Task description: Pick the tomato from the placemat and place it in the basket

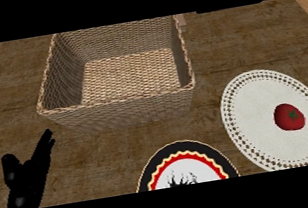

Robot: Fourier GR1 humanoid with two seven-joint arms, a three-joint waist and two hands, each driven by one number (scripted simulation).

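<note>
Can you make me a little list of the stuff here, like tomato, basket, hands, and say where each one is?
tomato: red, lying on the placemat, not picked up yet
placemat: white, round, lacy edge, on the right
basket: woven, square, nothing showing inside, up and left of the placemat
plate: black rim with red and yellow edging, bottom middle, partly cut off
left hand: black, open, fingers up, lower left, touching nothing
right hand: not in view

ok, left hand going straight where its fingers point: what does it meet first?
Probably the basket, at its near left corner: the left hand points up and slightly right toward it. Depth is unclear.
</note>
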